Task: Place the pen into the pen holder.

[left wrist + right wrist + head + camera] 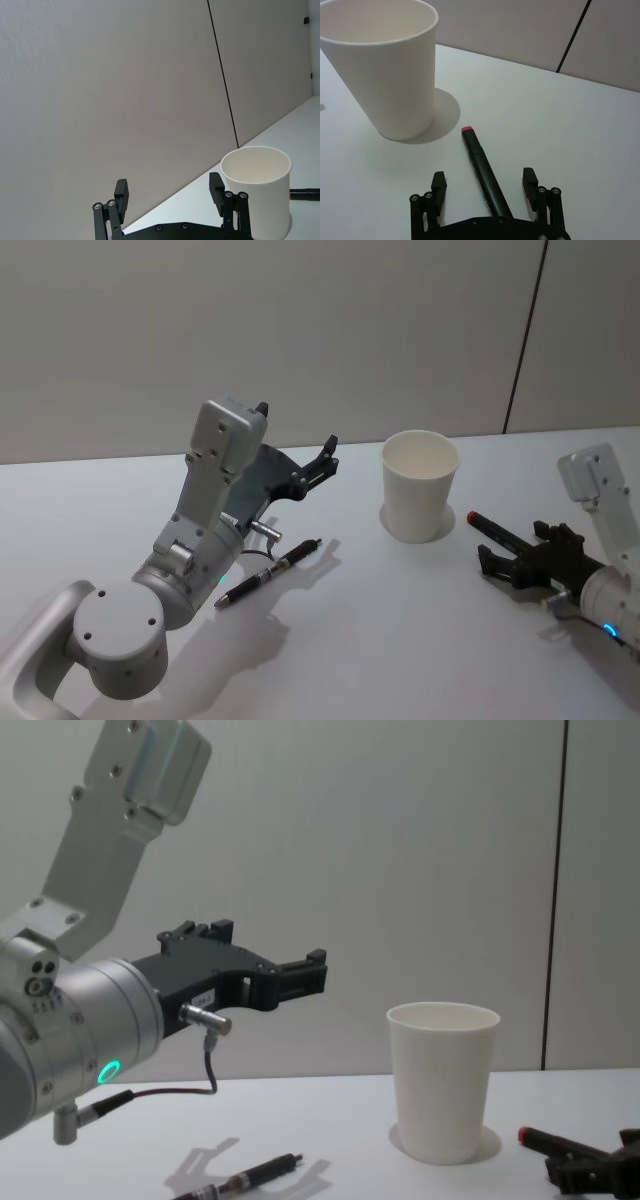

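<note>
Looks like the grasp step: right gripper (484, 176) spread open astride red-tipped pen (488, 525), right of head view, near empty pen holder (420, 490) at centre; left gripper (328, 458) raised, released. Next: close, lift, drop in

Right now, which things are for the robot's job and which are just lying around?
For the job: pen holder; red-tipped pen; right gripper, jaws open either side of that pen.
Lying about: black-and-silver pen on the table; left gripper, raised, jaws open, empty.
</note>
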Controlling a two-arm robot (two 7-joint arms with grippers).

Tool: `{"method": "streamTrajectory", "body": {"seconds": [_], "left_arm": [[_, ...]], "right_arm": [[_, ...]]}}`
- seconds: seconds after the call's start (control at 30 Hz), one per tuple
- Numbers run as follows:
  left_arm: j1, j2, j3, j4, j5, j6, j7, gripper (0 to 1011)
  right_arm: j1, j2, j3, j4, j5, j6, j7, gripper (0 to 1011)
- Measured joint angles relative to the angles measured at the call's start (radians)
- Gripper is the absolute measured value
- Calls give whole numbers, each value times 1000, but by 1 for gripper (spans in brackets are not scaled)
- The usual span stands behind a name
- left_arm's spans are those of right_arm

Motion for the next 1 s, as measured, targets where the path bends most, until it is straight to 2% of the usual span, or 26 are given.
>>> {"method": "streamTrajectory", "body": {"seconds": [0.1, 0.23, 0.37, 0.53, 1.0], "left_arm": [[0, 0, 0, 0, 0, 0, 0, 1001], [0, 0, 0, 0, 0, 0, 0, 1001], [0, 0, 0, 0, 0, 0, 0, 1001], [0, 0, 0, 0, 0, 0, 0, 1001], [0, 0, 0, 0, 0, 0, 0, 1001]], "right_arm": [[-1, 0, 0, 0, 2, 1, -1, 994], [-2, -1, 0, 0, 5, 3, -1, 926], [-3, -2, 0, 0, 6, 5, 1, 796], [-4, -2, -1, 0, 7, 6, 1, 695], [-5, -2, -1, 1, 9, 8, 1, 592]]}}
